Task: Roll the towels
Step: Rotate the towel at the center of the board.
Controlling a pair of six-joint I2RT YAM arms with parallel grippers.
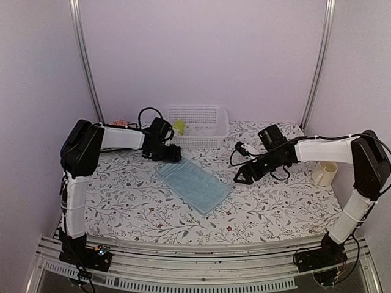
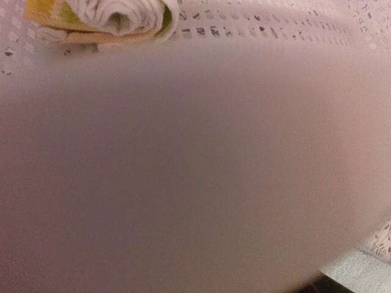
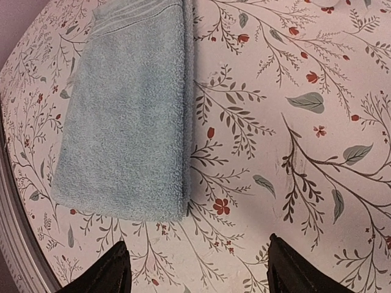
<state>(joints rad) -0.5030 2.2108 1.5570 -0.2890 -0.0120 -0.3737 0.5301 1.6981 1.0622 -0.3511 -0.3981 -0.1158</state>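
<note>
Yellow-green towel rolled, left wrist view; blue towel flat, right wrist.

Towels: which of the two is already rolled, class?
The yellow-green towel in the basket: it is a tight roll, while the blue towel lies flat on the table.

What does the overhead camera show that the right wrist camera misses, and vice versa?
Only overhead: a white basket at the back with a yellow-green towel at its left end, and a cream cup on the right. Only right wrist: a close view of the stitched band at one end of the light blue towel. Both: that towel lying flat, unrolled, on the floral tablecloth, and the open right tool.
</note>
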